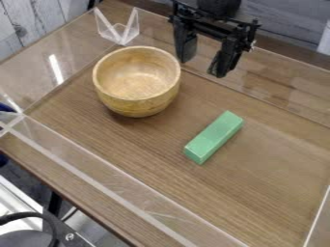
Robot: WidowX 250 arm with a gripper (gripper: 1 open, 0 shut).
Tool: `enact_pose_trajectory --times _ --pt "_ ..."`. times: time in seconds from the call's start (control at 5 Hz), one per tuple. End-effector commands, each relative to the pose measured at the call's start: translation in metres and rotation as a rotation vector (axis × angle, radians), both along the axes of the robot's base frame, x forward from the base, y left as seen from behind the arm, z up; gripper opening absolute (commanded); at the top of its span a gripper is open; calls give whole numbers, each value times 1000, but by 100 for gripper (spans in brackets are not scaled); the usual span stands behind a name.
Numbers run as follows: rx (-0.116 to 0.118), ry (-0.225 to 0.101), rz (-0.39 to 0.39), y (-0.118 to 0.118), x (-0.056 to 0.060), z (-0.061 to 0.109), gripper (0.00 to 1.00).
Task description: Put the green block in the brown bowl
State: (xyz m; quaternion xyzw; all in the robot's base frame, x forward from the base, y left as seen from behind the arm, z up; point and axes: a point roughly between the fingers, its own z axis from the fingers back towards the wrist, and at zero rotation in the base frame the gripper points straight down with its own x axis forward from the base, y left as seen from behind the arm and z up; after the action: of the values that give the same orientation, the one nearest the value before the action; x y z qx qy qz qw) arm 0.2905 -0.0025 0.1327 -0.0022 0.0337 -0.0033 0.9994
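The green block (214,136) is a small bright green bar lying flat on the wooden table, right of centre, angled from lower left to upper right. Left of it stands the brown bowl (137,80), round, light wood, thick-rimmed and with nothing inside. My black gripper (206,53) hangs above the table at the back, pointing down, right of the bowl and beyond the block. Its two fingers are spread apart with nothing between them, and it touches neither object.
A small clear glass-like object (118,27) sits behind the bowl at the back. Transparent walls (77,154) enclose the wooden table, running along the front left and the right side. A black cable (33,227) lies below the table's front corner.
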Motion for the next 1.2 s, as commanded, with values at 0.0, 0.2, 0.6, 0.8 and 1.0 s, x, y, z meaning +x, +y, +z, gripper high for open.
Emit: enact_pose_trajectory --times 0.0,0.2,0.6,0.8,1.0 --pt "1 24 -26 -4 -6 -11 100" --pt "-1 49 -82 -10 -18 -28 100" --pt "-21 64 -134 -17 -26 -56 100" --pt "-30 72 -158 -21 -27 -72 100" --pt "-35 80 -179 -27 -29 -84 100"
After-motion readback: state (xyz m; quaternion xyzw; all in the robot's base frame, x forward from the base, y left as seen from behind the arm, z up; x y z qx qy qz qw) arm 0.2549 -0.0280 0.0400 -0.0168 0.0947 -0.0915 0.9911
